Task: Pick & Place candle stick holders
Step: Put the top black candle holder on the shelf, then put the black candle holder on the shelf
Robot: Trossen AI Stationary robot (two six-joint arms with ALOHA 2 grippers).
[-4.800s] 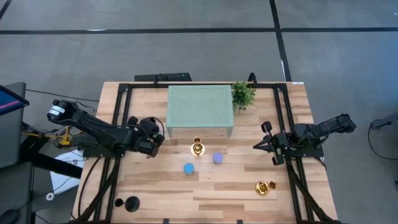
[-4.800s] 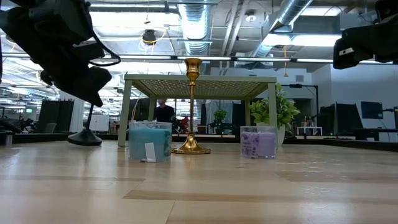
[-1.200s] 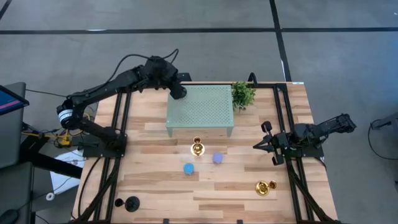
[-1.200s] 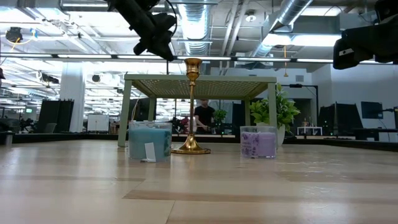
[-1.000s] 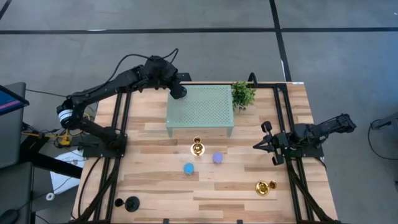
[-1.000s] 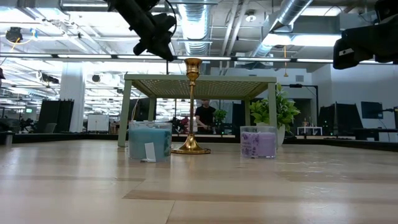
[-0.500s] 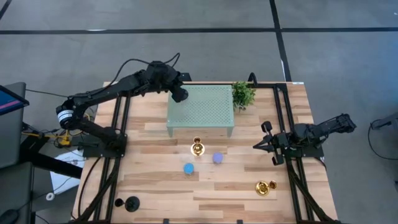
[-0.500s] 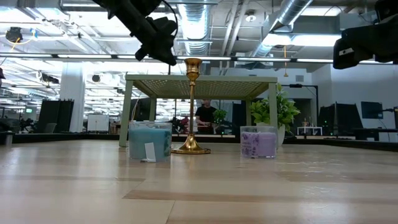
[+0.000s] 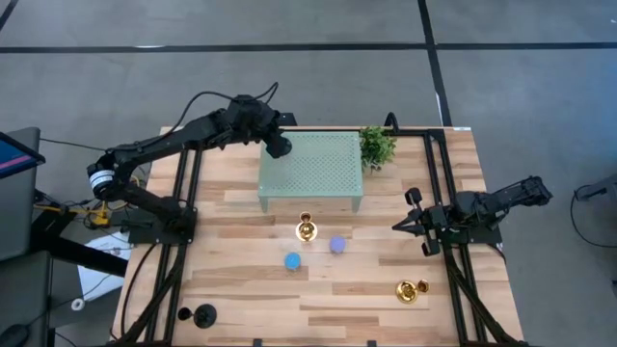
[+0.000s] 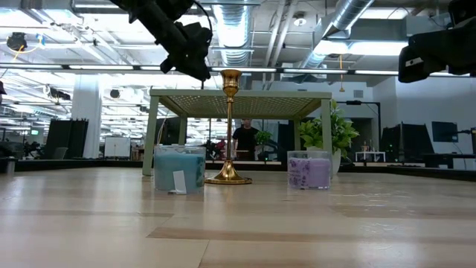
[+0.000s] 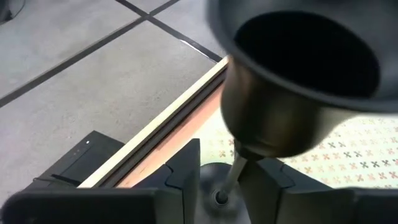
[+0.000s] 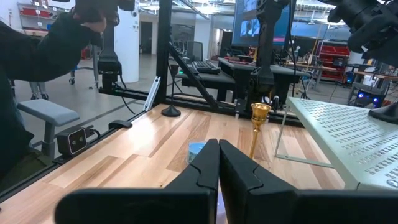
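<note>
left gripper (image 9: 278,146): over the back-left corner of the green perforated stand (image 9: 323,169), fingers clamped on the slim stem of a black candle stick holder (image 11: 298,81); the left wrist view shows the stem running between the two fingers and the dark cup end pointing back toward the wrist.
held holder, long axis: roughly upright, cup up; whether its base touches the stand top, cannot tell.
key relation: stand top lies directly under and ahead of the left gripper; my read is that the move is a set-down onto that corner, the stem already upright.
right gripper (image 9: 403,225): parked at the table's right side, fingers pressed together on nothing, well apart from every holder.
upright gold holder (image 9: 307,229): stands on the table just in front of the stand, between blue candle jar (image 9: 291,260) and purple candle jar (image 9: 337,245); long axis vertical.
second gold holder (image 9: 413,289): front right of the table, stands upright; right arm is the nearer one.
second black holder (image 9: 201,314): front-left corner of the table; left arm's side.
potted plant (image 9: 377,145): back right, touching the stand's corner region; not a target.
progress guess: one holder in hand, three still on the table.
writing/brands: none readable; a white tag on the blue jar in the low view is blank or too small.
</note>
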